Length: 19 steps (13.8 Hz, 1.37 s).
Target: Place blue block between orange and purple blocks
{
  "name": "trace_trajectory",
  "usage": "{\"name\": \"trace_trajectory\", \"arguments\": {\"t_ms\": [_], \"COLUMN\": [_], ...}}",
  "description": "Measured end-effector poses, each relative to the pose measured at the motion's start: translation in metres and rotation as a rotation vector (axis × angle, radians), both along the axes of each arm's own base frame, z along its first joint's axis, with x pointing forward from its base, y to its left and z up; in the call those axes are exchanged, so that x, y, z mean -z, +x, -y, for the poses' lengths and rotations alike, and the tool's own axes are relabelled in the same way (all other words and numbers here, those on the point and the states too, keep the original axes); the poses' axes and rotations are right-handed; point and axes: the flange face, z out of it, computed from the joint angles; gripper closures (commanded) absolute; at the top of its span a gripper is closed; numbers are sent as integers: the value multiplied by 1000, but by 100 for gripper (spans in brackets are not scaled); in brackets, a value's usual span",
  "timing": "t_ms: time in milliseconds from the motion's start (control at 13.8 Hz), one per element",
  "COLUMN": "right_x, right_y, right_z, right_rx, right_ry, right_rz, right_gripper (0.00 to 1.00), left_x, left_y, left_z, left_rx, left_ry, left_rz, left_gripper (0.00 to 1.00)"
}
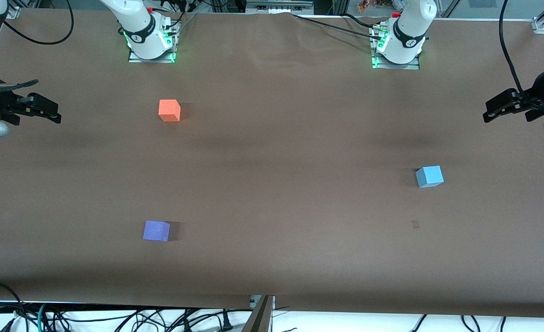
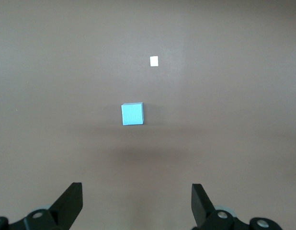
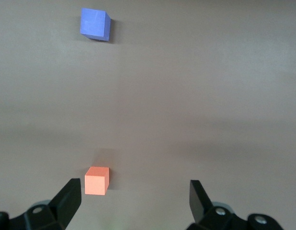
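Note:
The blue block (image 1: 429,176) (image 2: 132,114) lies alone toward the left arm's end of the table. Toward the right arm's end sit the orange block (image 1: 169,110) (image 3: 96,180) and the purple block (image 1: 156,230) (image 3: 95,24). The purple one is nearer the front camera, with a wide bare gap between the two. My left gripper (image 1: 489,110) (image 2: 137,191) hangs open and empty, high over the table's edge at its own end. My right gripper (image 1: 52,113) (image 3: 136,189) hangs open and empty over the other end, touching nothing.
A small pale mark (image 1: 415,224) (image 2: 154,61) lies on the brown table cover, nearer the front camera than the blue block. The two arm bases (image 1: 149,37) (image 1: 398,44) stand along the back edge. Cables and a metal bar (image 1: 261,316) run along the front edge.

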Motion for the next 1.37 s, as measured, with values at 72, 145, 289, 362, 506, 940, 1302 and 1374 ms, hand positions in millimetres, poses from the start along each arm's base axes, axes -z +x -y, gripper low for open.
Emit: {"name": "trace_trajectory", "arguments": {"t_ms": [72, 145, 289, 362, 506, 940, 1302, 1374], "right_x": [0, 0, 0, 1, 2, 4, 5, 5], "right_y": [0, 0, 0, 0, 1, 2, 3, 3], "right_z": [0, 0, 0, 0, 0, 0, 0, 0], "right_rx": [0, 0, 0, 0, 0, 0, 1, 1], "right_ry": [0, 0, 0, 0, 0, 0, 0, 0], "right_rz": [0, 0, 0, -1, -4, -7, -7, -7], "right_gripper": [0, 0, 0, 0, 0, 0, 0, 0], "left_x": [0, 0, 0, 0, 5, 78, 179, 196], "left_y": [0, 0, 0, 0, 2, 34, 61, 65], "left_z": [0, -1, -1, -1, -2, -2, -21, -32], "left_rx": [-1, -1, -2, -2, -4, 14, 17, 3], "left_ry": [0, 0, 0, 1, 2, 57, 82, 61], "left_rz": [0, 0, 0, -1, -10, -127, -280, -274], "left_gripper": [0, 0, 0, 0, 0, 0, 0, 0]}}
